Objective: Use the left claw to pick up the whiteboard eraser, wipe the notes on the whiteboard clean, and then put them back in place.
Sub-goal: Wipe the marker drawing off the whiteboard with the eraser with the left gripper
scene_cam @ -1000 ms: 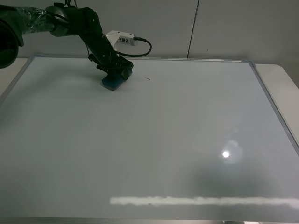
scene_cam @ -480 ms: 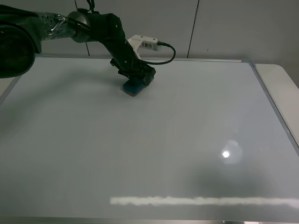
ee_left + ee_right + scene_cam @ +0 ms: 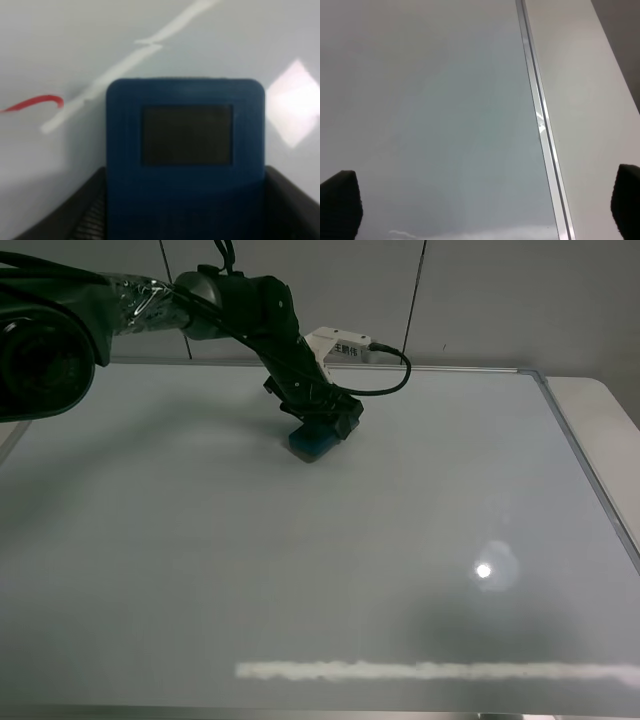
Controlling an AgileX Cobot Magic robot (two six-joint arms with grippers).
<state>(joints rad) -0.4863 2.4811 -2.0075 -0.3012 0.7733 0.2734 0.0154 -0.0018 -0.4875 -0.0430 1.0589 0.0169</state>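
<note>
The left claw point(image 3: 325, 425) is shut on the teal-blue whiteboard eraser point(image 3: 312, 444) and presses it on the whiteboard point(image 3: 300, 570) near the far edge, a little left of centre. Its white labelled box point(image 3: 340, 344) and cable trail behind. In the left wrist view the eraser point(image 3: 186, 150) sits between the black fingers point(image 3: 75, 220), and a short red stroke of the notes point(image 3: 37, 103) lies on the board beside it. No notes show in the high view. My right gripper point(image 3: 482, 202) is open and empty over the board's right edge.
The silver frame point(image 3: 592, 472) runs along the board's right side, with white table point(image 3: 605, 405) beyond it; both also show in the right wrist view point(image 3: 540, 125). A glare spot point(image 3: 484, 570) and a reflected light strip point(image 3: 430, 671) lie near the front.
The left claw has slid the eraser to the right along the far part of the board. The small mark seen beside the eraser one second ago no longer shows in the high view.
</note>
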